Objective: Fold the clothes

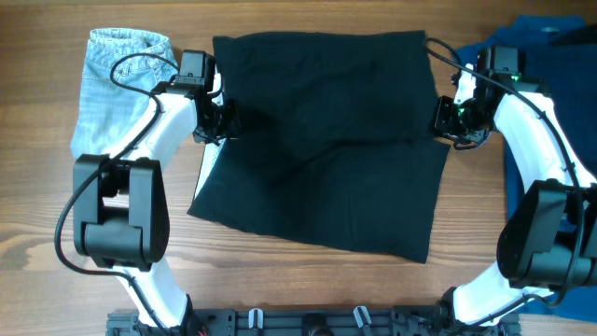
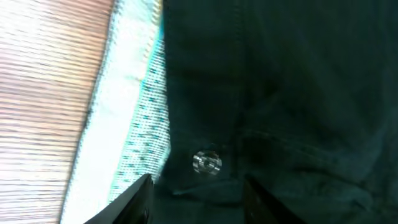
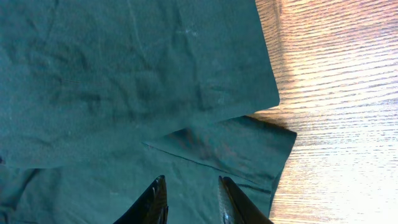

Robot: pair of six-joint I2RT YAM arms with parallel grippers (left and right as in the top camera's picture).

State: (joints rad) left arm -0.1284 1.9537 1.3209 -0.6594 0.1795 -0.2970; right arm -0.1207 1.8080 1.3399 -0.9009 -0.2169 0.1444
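wooden table (image 1: 308,285), whitish lining (image 2: 118,118) half hidden

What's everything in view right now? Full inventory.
black matte fabric garment: 1, black, spread mid-table
whitish lining: 1 strip, off-white, along the black garment's left edge
small metal snap: 1, silvery, on the black fabric near that edge
light-blue denim garment: 1, pale blue, far left of table
dark blue garment: 1, navy, right edge, partly out of frame
wooden table: 1, brown
left gripper: 1, black fingers apart, at the garment's left edge
right gripper: 1, black fingers apart, at its right edge
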